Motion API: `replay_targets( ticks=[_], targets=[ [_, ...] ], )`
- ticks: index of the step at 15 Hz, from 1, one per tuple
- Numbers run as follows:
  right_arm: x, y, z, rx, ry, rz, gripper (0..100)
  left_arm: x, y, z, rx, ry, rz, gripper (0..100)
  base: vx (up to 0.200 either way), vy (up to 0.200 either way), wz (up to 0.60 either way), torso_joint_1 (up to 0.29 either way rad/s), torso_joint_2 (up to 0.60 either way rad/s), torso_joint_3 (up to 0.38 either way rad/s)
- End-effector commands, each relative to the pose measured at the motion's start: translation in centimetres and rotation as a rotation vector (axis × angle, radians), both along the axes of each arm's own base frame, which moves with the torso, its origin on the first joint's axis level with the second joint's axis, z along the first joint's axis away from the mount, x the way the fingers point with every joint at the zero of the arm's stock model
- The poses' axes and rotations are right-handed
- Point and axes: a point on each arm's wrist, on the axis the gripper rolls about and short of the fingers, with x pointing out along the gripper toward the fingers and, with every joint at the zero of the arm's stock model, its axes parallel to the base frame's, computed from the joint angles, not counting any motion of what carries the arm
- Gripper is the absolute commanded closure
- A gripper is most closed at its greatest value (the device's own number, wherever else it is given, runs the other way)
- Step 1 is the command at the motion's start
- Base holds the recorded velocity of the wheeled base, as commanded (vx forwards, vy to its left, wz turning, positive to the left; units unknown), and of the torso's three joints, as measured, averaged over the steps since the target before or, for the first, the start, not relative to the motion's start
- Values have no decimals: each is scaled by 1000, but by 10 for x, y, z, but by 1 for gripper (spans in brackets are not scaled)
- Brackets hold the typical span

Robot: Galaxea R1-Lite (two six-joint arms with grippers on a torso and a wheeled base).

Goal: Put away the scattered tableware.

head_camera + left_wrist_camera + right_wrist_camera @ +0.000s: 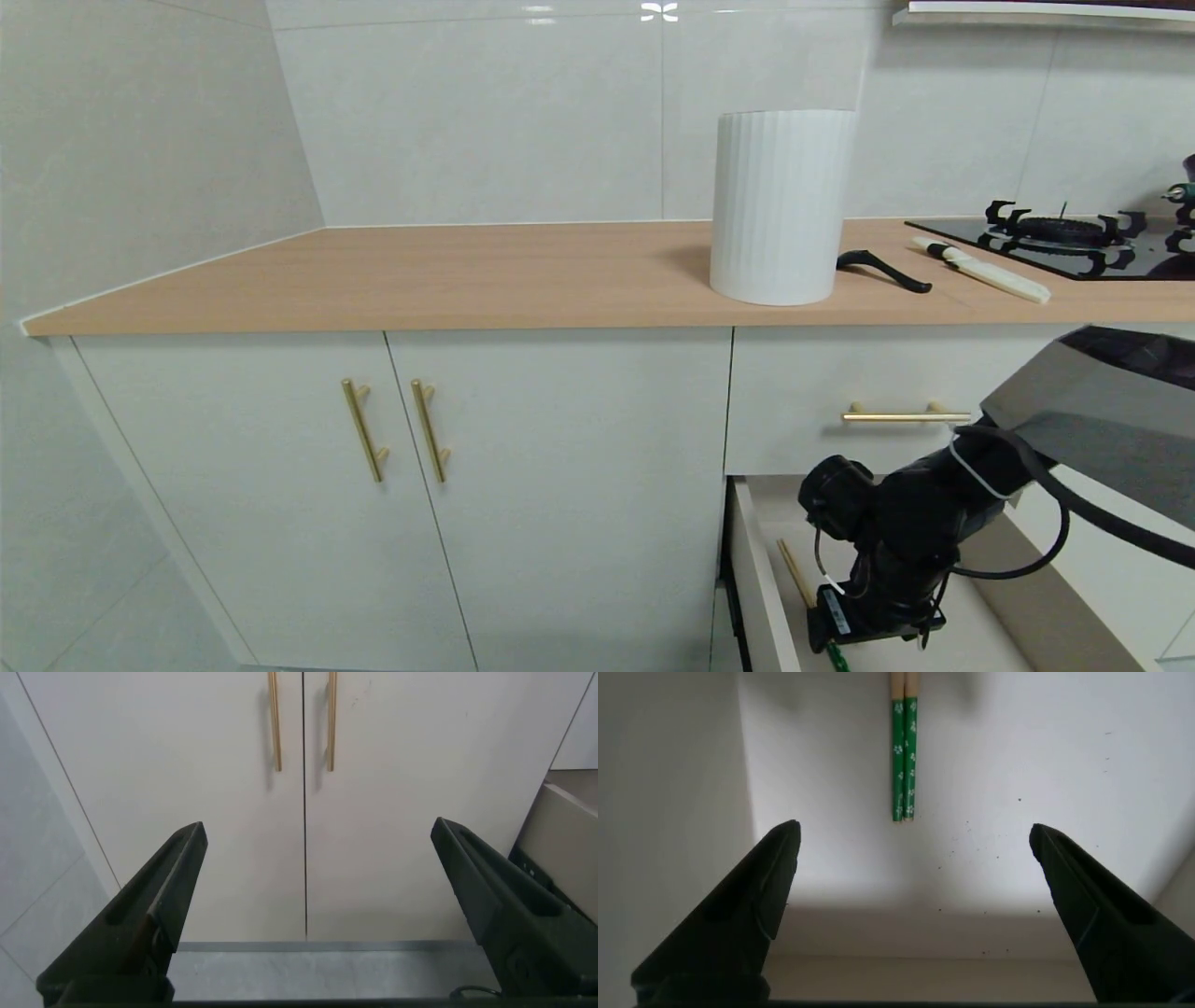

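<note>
A pair of chopsticks (904, 756) with green patterned ends lies flat on the white floor of the open drawer (752, 569). My right gripper (915, 835) hangs open just over those green ends, holding nothing. In the head view the right arm reaches down into the drawer beside the chopsticks (795, 573). On the wooden counter (420, 280) lie a black-handled utensil (882, 268) and a cream knife (980, 269), to the right of a white ribbed container (780, 205). My left gripper (318, 829) is open and empty, low down and facing the white cabinet doors (392, 812).
A gas hob (1064, 233) sits at the counter's far right. A shut drawer with a gold handle (901, 415) is right above the open one. Two cabinet doors with gold bar handles (397, 429) stand to the left. Tiled walls close the back and left.
</note>
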Motion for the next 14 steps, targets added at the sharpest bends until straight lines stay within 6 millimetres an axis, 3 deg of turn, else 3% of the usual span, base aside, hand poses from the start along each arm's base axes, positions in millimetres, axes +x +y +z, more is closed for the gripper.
replay_targets(
  ticks=[1,5,9,14],
  targets=[
    [-7,-9,43,57,-102,-23,0,0,0,0,0,0,0,0,0,0,0,0,0,0],
    [-19,-44,114,145,-311,-105,0,0,0,0,0,0,0,0,0,0,0,0,0,0],
    [-30,-69,160,195,-486,-163,0,0,0,0,0,0,0,0,0,0,0,0,0,0],
    [-39,-79,175,188,-543,-149,0,0,0,0,0,-1,0,0,0,0,0,0,0,0]
  ],
)
